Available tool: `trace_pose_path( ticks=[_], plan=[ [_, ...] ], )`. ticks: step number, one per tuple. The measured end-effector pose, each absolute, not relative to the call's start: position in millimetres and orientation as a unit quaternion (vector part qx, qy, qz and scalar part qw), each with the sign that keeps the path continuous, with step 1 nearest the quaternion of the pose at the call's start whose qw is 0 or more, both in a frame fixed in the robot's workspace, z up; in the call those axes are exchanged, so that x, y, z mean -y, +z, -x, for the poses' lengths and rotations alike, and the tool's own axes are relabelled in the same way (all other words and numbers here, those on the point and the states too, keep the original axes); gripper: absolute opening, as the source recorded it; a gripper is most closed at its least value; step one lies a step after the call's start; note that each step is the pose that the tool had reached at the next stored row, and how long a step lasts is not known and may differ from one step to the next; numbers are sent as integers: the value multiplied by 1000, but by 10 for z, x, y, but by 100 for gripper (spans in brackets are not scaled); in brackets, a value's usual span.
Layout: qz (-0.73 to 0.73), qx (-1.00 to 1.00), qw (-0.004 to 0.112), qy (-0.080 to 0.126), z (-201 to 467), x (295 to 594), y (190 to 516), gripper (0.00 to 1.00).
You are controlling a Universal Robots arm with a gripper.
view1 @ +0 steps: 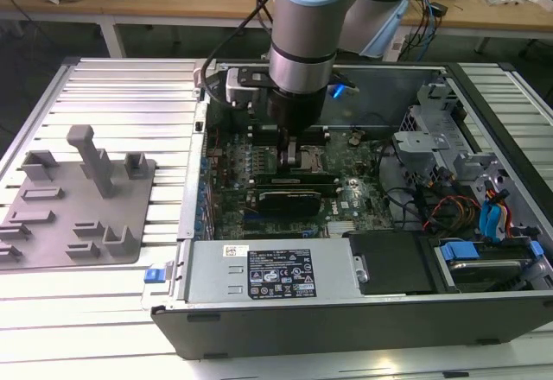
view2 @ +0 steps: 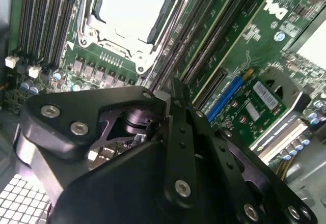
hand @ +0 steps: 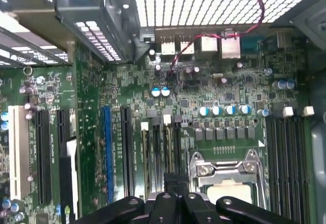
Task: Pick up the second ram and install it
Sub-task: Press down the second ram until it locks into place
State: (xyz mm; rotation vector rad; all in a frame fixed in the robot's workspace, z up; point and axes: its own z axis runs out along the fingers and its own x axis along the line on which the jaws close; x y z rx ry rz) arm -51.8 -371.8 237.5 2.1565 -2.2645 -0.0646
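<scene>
Black two-fingered gripper (view1: 292, 157) lowered into the open grey computer case (view1: 346, 311), jaws close together over the memory slots at nine o'clock of the silver CPU socket (hand: 227, 175); whether they pinch the second ram unclear.

A table of pale ribbed metal slats (view1: 112, 95) carries everything, its surface running from the exterior view's left edge across to the right behind the machine. On its left part lies a flat grey plastic holder plate (view1: 78, 212) with several low blocks and one taller post standing up from it. Beside that, toward the exterior view's right, an open dark computer case (view1: 346, 311) rests directly on the slats, its side panel off and the green motherboard (view1: 251, 160) facing up inside, with a small blue clip (view1: 155, 273) at its near left corner.
</scene>
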Motion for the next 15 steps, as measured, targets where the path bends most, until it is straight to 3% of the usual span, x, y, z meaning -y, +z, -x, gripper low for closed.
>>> trace_pose_path(
  ticks=[15],
  plan=[
    [-689, 724, 7, -21, 546, 3718, 2293, 8]
  ],
)
